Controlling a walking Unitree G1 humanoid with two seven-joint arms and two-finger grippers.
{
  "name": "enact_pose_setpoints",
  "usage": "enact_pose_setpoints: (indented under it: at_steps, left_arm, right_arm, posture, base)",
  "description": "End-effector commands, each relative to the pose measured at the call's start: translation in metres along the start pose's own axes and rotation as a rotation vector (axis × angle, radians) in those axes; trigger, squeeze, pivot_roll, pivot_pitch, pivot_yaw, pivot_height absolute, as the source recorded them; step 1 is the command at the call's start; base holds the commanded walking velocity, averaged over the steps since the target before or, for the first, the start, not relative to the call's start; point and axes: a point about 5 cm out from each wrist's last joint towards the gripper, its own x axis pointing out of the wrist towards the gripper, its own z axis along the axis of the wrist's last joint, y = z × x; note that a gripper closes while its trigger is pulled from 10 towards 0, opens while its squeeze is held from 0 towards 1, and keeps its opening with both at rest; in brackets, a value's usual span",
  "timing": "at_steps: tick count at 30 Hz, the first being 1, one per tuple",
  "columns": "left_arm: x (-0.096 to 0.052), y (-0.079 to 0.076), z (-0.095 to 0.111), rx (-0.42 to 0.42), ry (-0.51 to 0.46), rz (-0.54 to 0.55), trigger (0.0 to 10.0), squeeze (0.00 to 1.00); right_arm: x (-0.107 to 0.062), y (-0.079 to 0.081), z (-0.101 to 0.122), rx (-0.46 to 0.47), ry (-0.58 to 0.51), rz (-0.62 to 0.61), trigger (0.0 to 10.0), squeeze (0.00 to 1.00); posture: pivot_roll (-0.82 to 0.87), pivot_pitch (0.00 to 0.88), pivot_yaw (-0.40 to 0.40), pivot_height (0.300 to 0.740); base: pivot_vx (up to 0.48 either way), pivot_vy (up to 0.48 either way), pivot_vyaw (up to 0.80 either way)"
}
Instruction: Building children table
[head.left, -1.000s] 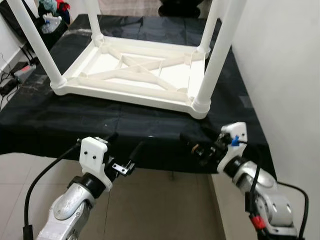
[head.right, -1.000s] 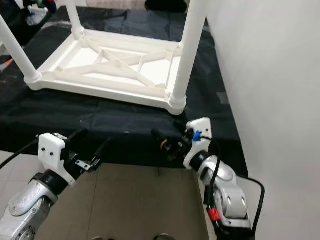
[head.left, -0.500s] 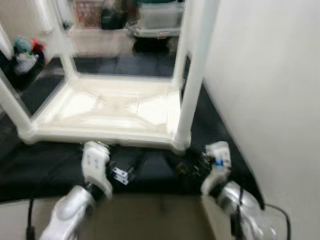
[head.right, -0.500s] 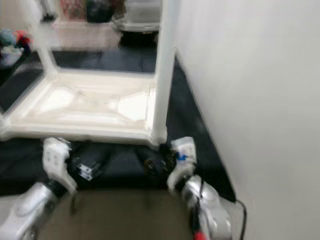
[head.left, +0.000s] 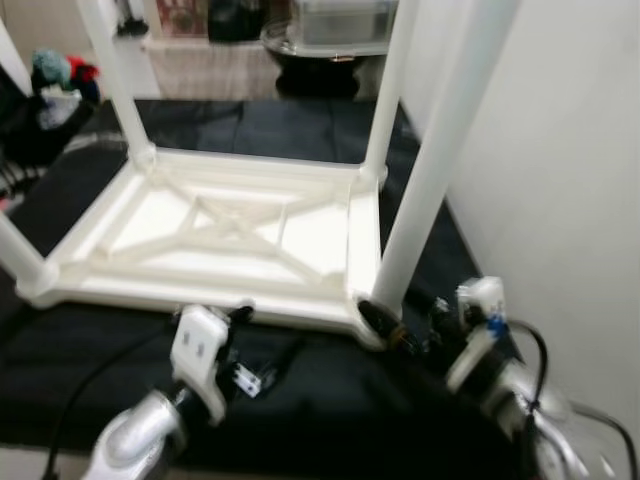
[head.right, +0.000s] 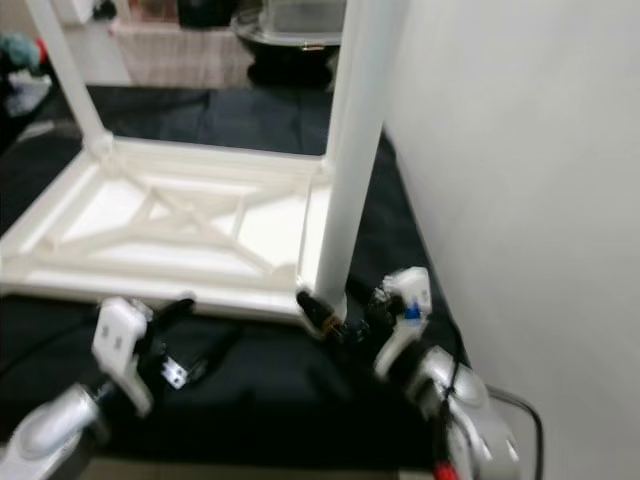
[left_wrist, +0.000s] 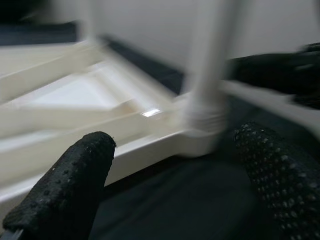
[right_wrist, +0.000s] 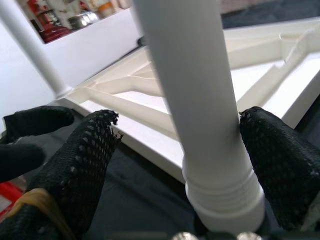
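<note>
The white children's table (head.left: 232, 222) lies upside down on a black cloth (head.left: 330, 400), with its legs pointing up. My right gripper (head.left: 392, 312) is at the foot of the near right leg (head.left: 430, 190), where it joins the table's corner. In the right wrist view the gripper (right_wrist: 179, 120) is open with one finger on each side of the leg (right_wrist: 200, 100). One finger (right_wrist: 277, 165) touches the leg and the other stands a little apart. My left gripper (head.left: 265, 335) is open over the cloth, just short of the table's near rim (left_wrist: 150, 150), holding nothing.
A white wall (head.left: 560, 150) runs close along the right side of the cloth. At the back stand a low shelf and a grey bin (head.left: 340, 20). A dark bag with coloured things (head.left: 55, 85) sits at the far left.
The camera has shifted closer to the table. Both grippers have moved forward over the cloth, and the right one now straddles the near right leg's foot.
</note>
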Motion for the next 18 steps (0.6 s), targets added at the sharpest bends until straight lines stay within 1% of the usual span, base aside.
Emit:
enact_pose_setpoints:
  at_steps: [1, 2, 3, 4, 5, 8, 9, 10, 13, 17, 18]
  left_arm:
    - [-0.003, -0.004, -0.001, -0.005, 0.013, -0.047, 10.0, 0.00]
    - [-0.004, -0.006, 0.000, -0.001, 0.017, -0.066, 10.0, 0.00]
    - [-0.004, -0.006, 0.000, -0.001, 0.017, -0.066, 10.0, 0.00]
    - [-0.005, -0.008, 0.000, 0.011, 0.032, -0.101, 10.0, 0.00]
    - [-0.005, -0.008, 0.000, 0.011, 0.032, -0.101, 10.0, 0.00]
    - [-0.006, -0.011, 0.005, 0.045, 0.057, -0.158, 10.0, 0.00]
    - [-0.006, -0.011, 0.005, 0.045, 0.057, -0.158, 10.0, 0.00]
    - [-0.007, -0.010, 0.009, 0.052, 0.051, -0.158, 10.0, 0.00]
    - [-0.011, -0.006, 0.018, 0.072, 0.031, -0.124, 10.0, 0.00]
    - [-0.012, -0.005, 0.019, 0.076, 0.028, -0.113, 10.0, 0.00]
    - [-0.013, -0.002, 0.022, 0.080, 0.018, -0.090, 10.0, 0.00]
  right_arm:
    - [0.003, 0.004, 0.008, -0.017, -0.022, 0.051, 10.0, 0.00]
    - [0.006, 0.004, 0.013, -0.038, -0.027, 0.062, 10.0, 0.00]
    - [0.006, 0.004, 0.013, -0.038, -0.027, 0.062, 10.0, 0.00]
    - [0.013, -0.001, 0.022, -0.079, -0.047, 0.059, 10.0, 0.00]
    - [0.013, -0.001, 0.022, -0.079, -0.047, 0.059, 10.0, 0.00]
    - [0.031, -0.012, 0.049, -0.162, -0.100, 0.064, 10.0, 0.00]
    - [0.031, -0.012, 0.049, -0.162, -0.100, 0.064, 10.0, 0.00]
    - [0.035, -0.012, 0.056, -0.180, -0.104, 0.087, 10.0, 0.00]
    - [0.042, -0.011, 0.066, -0.215, -0.101, 0.144, 10.0, 0.00]
    - [0.044, -0.011, 0.067, -0.222, -0.099, 0.154, 10.0, 0.00]
    - [0.046, -0.010, 0.069, -0.232, -0.090, 0.173, 10.0, 0.00]
  posture:
    - [-0.12, 0.112, -0.014, 0.740]
    - [-0.12, 0.112, -0.013, 0.740]
    - [-0.12, 0.112, -0.013, 0.740]
    - [-0.11, 0.113, -0.016, 0.740]
    - [-0.11, 0.113, -0.016, 0.740]
    - [-0.11, 0.114, -0.020, 0.740]
    - [-0.11, 0.114, -0.020, 0.740]
    - [-0.10, 0.116, -0.022, 0.740]
    - [-0.09, 0.121, -0.023, 0.740]
    - [-0.09, 0.121, -0.025, 0.740]
    - [-0.08, 0.123, -0.031, 0.740]
  base:
    - [0.000, 0.000, 0.00]
    - [0.000, 0.000, 0.00]
    - [0.000, 0.000, 0.00]
    - [0.000, 0.000, 0.00]
    - [0.000, 0.000, 0.00]
    - [0.000, 0.000, 0.00]
    - [0.000, 0.000, 0.00]
    - [0.000, 0.000, 0.00]
    - [0.000, 0.000, 0.00]
    - [0.000, 0.000, 0.00]
    - [0.000, 0.000, 0.00]
